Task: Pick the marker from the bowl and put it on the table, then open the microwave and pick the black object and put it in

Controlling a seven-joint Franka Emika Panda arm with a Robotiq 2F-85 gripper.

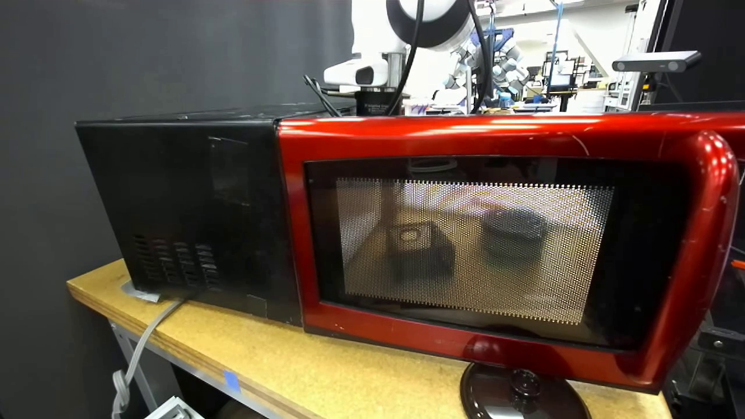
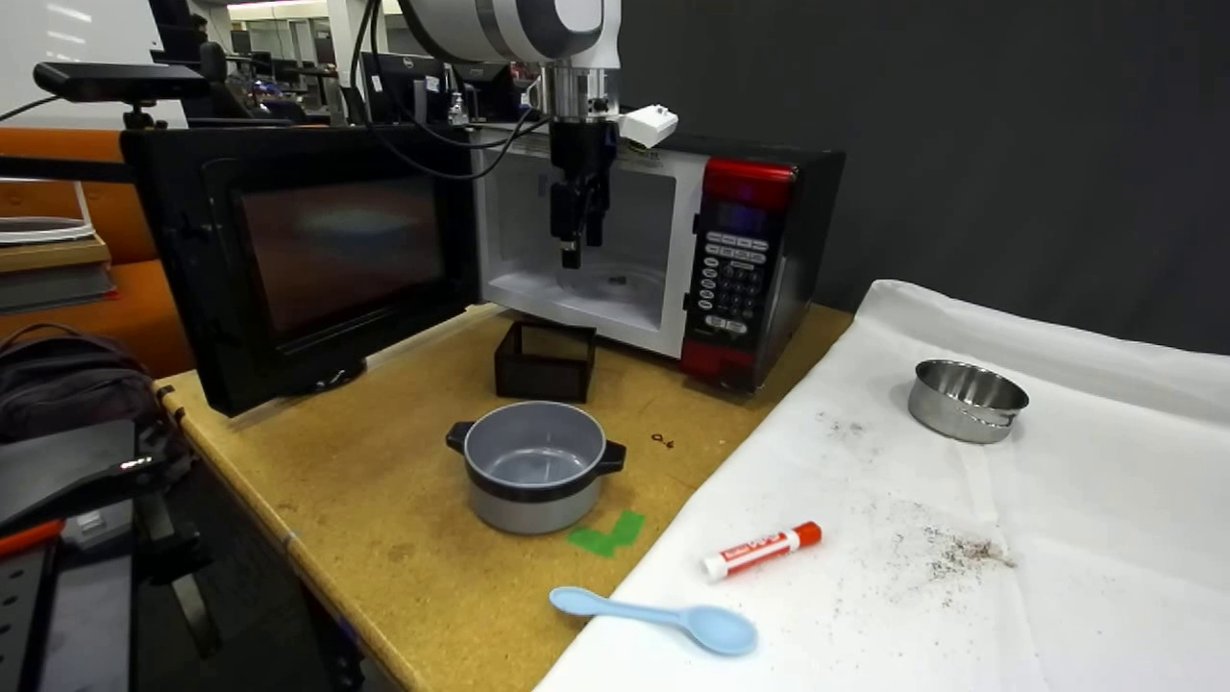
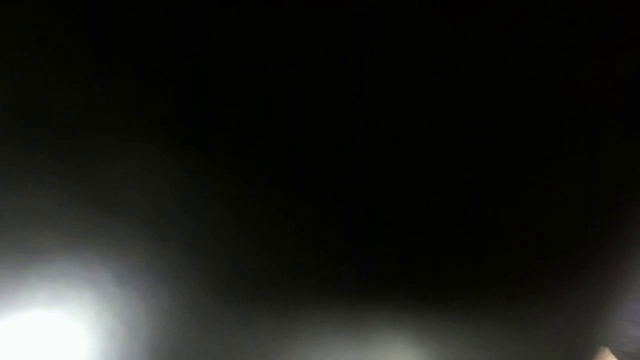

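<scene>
In an exterior view the microwave stands with its door swung wide. My gripper hangs fingers down in front of the white cavity, its fingertips apart with nothing seen between them. Below sits the black object, a dark open-topped rectangular box, on the table; the gripper is higher and not touching it. The red and white marker lies on white cloth. A low silver bowl stands farther back, with nothing visible in it. The wrist view is nearly black, showing no fingers.
A grey pot with black handles stands before the box. A blue spoon lies across the edge of the white cloth. A dark lid lies under the door, whose window shows dim dark shapes.
</scene>
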